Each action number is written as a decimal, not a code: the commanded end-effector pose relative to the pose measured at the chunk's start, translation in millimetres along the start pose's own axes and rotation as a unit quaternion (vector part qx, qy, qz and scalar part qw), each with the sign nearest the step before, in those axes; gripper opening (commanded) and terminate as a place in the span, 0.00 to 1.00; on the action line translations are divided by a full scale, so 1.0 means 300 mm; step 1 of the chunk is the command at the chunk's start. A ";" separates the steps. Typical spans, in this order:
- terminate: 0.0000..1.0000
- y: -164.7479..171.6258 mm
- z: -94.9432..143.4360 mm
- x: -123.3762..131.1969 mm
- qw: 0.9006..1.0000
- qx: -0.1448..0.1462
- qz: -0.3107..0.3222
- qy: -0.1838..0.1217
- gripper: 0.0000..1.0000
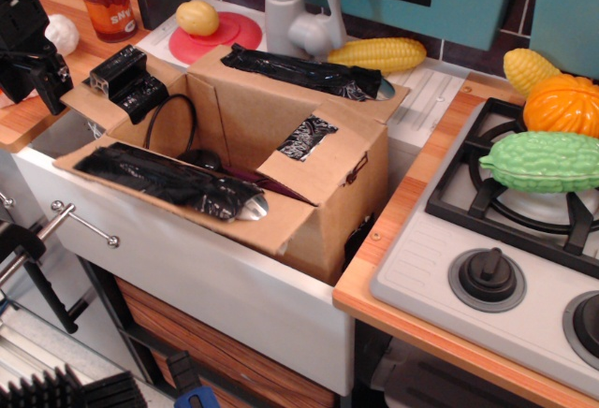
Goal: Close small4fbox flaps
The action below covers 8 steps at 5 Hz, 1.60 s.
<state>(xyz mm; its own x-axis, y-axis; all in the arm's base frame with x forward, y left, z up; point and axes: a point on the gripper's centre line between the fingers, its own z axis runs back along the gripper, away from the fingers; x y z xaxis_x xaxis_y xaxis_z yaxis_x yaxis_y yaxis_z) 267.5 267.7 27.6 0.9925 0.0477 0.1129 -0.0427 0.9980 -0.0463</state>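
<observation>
The small4fbox (346, 193), brown cardboard, stands in the sink recess with its top open. The front long flap (178, 188) with black tape lies outward over the sink front. The back long flap (299, 73) leans back toward the faucet. The left short flap (117, 90) spreads out to the left. The right short flap (314, 141) tilts partly inward. My black gripper (42, 76) hangs at the far left edge, just left of the left short flap. Its jaws are not distinct, and it holds nothing that I can see.
A grey faucet (285, 6) rises behind the box. A red plate (234, 34) with a yellow lemon (197, 17), a can (106, 4) and a corn cob (379, 52) sit at the back. A stove (487, 240) with toy vegetables is at the right. A white ball (62, 29) is beside the gripper.
</observation>
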 end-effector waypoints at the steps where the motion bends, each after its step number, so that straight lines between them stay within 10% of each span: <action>1: 0.00 -0.125 0.162 0.036 0.999 0.008 -0.024 -0.025 1.00; 8: 0.00 -0.305 0.022 0.060 0.996 -0.065 -0.038 -0.056 1.00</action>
<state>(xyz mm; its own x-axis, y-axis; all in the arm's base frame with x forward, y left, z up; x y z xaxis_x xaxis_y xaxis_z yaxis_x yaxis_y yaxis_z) 286.9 174.6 28.9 0.9782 -0.0090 0.2077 0.0470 0.9827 -0.1789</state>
